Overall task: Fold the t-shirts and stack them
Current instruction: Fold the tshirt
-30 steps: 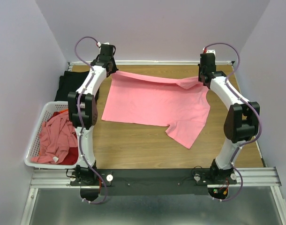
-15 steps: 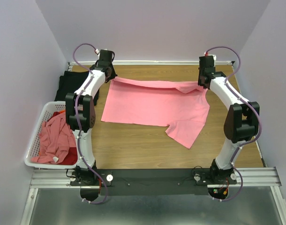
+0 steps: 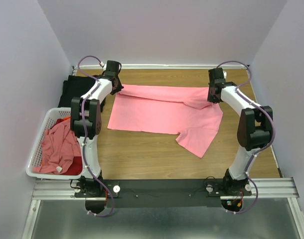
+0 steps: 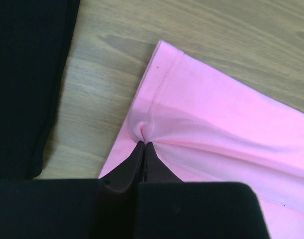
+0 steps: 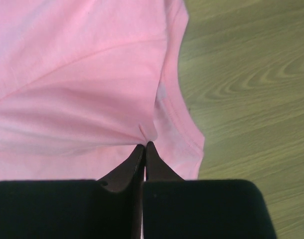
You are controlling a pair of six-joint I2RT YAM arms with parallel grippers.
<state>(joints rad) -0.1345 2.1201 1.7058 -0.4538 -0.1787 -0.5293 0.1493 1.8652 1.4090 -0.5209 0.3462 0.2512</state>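
T-shirt [image 3: 162, 109] pinched in left fingers [image 4: 126, 173], right fingers [image 5: 124, 172].

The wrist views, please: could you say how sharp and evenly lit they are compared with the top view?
Left wrist: the pink shirt and its stitching are sharp, the jaws a dark, detail-less mass. Right wrist: equally sharp, but the table looks greenish. Top external: soft, even light, no glare, faint shadows.

A white slatted basket [image 3: 36, 148] sits at the wooden table's [image 3: 142, 154] left edge.
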